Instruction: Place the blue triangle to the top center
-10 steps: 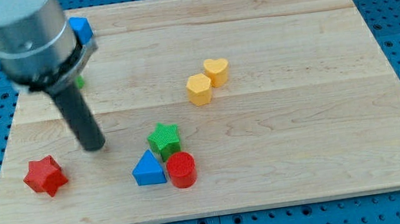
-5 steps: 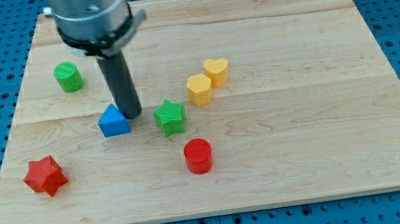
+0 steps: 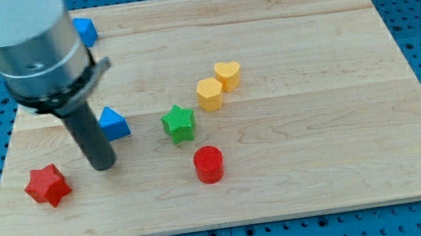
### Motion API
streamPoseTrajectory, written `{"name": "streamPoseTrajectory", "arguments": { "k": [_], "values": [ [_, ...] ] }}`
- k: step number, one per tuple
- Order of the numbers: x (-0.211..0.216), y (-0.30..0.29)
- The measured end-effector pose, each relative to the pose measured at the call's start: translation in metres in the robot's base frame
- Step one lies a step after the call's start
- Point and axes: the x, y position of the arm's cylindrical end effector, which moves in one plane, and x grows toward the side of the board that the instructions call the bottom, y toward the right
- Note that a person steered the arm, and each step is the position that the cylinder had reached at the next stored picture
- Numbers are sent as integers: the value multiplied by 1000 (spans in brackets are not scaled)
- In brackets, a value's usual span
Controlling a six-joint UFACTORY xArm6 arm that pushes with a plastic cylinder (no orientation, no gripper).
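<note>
The blue triangle (image 3: 114, 123) lies on the wooden board (image 3: 320, 144), left of centre. My tip (image 3: 103, 165) rests on the board just below and slightly left of it, a short gap apart. The rod and the grey arm body rise up towards the view's top left and hide part of the board there.
A green star (image 3: 179, 124) sits right of the blue triangle, a red cylinder (image 3: 208, 165) below it. A red star (image 3: 47, 185) lies at lower left. A yellow hexagon (image 3: 210, 93) and yellow heart (image 3: 228, 74) touch near centre. Another blue block (image 3: 85, 30) shows at top left.
My tip moved from the blue triangle's upper right to below and left of it. The arm body shifted left and now hides the green cylinder. The blocks stayed roughly in place.
</note>
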Motion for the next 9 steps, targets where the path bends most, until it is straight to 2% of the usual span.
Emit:
{"name": "streamPoseTrajectory", "arguments": {
  "k": [1,2,3,4,5,8,9],
  "values": [
    [-48,17],
    [-116,16],
    [-132,38],
    [-197,38],
    [-220,38],
    [-211,43],
    [-201,71]
  ]
}}
